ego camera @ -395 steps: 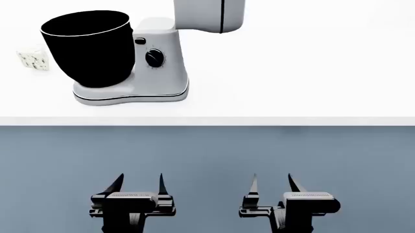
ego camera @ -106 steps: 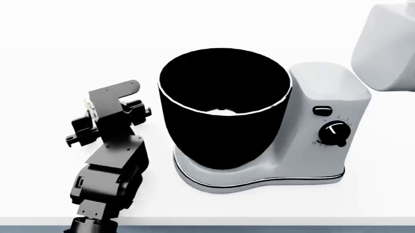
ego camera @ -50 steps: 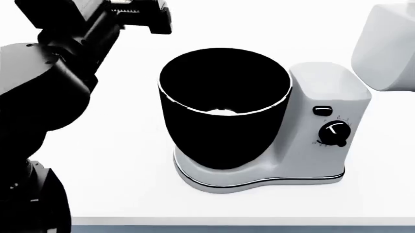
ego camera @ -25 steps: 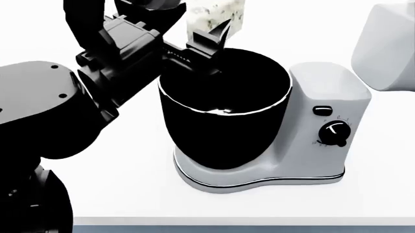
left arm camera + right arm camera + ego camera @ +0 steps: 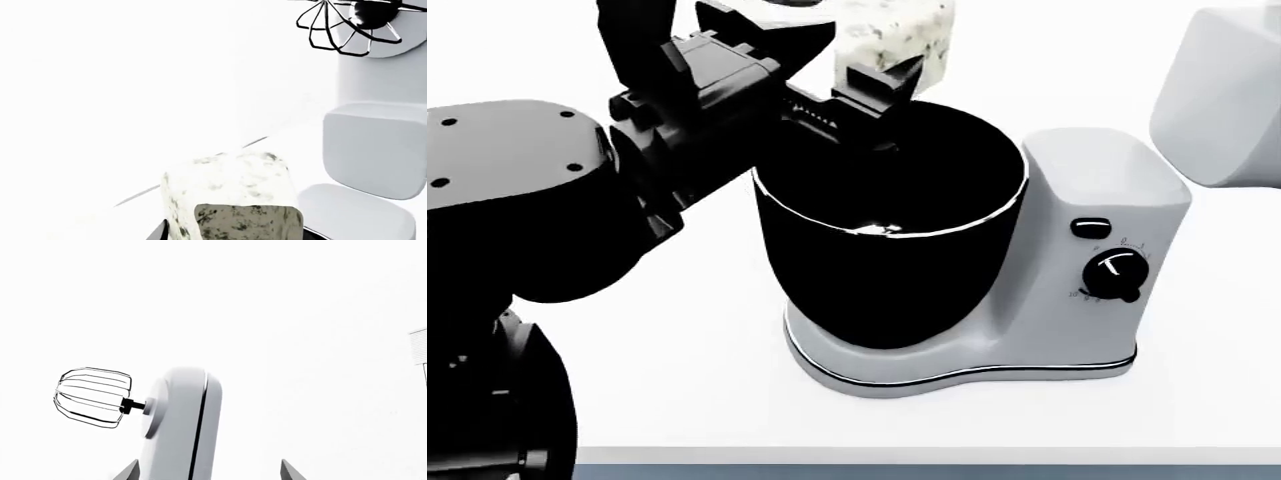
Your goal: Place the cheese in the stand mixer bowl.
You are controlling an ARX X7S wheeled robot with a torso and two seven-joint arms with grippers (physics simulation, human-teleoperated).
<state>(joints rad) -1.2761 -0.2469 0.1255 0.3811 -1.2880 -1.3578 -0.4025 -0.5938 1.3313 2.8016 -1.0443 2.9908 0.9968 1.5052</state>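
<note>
Pale cream cheese [image 5: 894, 30], blue-grey speckled, sits clenched in the left claw [image 5: 857, 62] above the black stand mixer bowl [image 5: 888, 215].

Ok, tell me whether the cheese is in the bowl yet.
Not yet. The cheese is held in the left pincer above the stand mixer bowl rim.

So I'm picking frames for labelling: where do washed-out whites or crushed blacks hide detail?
Head view: the stand mixer bowl is flat black apart from a small glint, and the left claw holding the cheese blends into it. Both wrist views: white surroundings blow out, though the whisk stays crisp.
</note>
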